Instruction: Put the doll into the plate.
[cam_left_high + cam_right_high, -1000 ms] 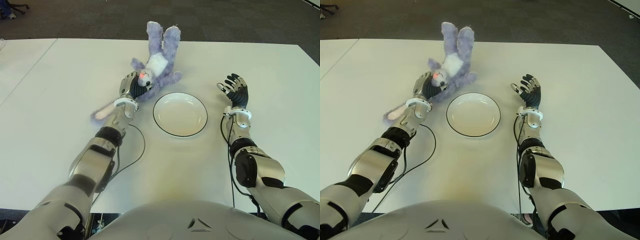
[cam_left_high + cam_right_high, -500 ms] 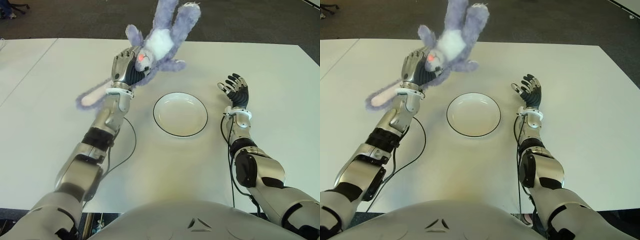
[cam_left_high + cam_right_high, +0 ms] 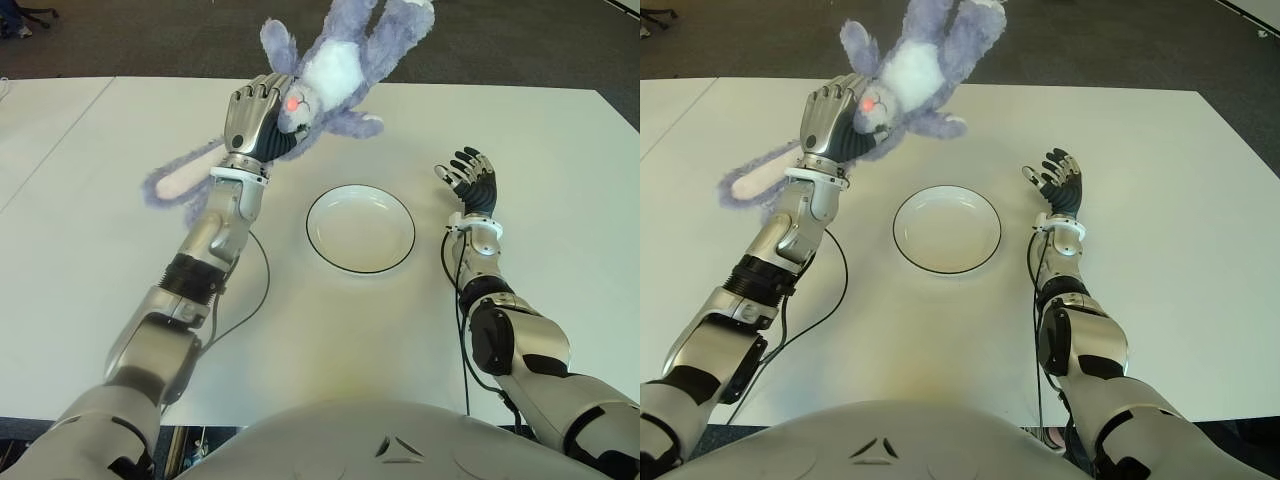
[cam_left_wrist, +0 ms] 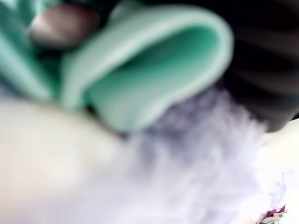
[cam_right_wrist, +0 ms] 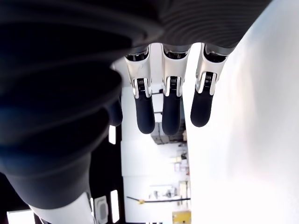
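Observation:
A purple plush rabbit doll (image 3: 340,65) with a white belly and a red nose hangs in the air above the table's far side. My left hand (image 3: 255,120) is shut on its head, and one long ear (image 3: 180,180) droops down to the left. Purple fur (image 4: 196,154) fills the lower half of the left wrist view. The white plate (image 3: 360,228) with a dark rim lies on the table, below and to the right of the lifted doll, with nothing in it. My right hand (image 3: 470,180) shows right of the plate, fingers (image 5: 171,105) spread and holding nothing.
The white table (image 3: 90,240) stretches wide on both sides of the plate. A dark cable (image 3: 255,290) runs along my left forearm onto the table. Dark carpet (image 3: 480,40) lies beyond the far edge.
My left hand has lifted the doll off the table and carried it higher and slightly right. The right hand and the plate have not moved.

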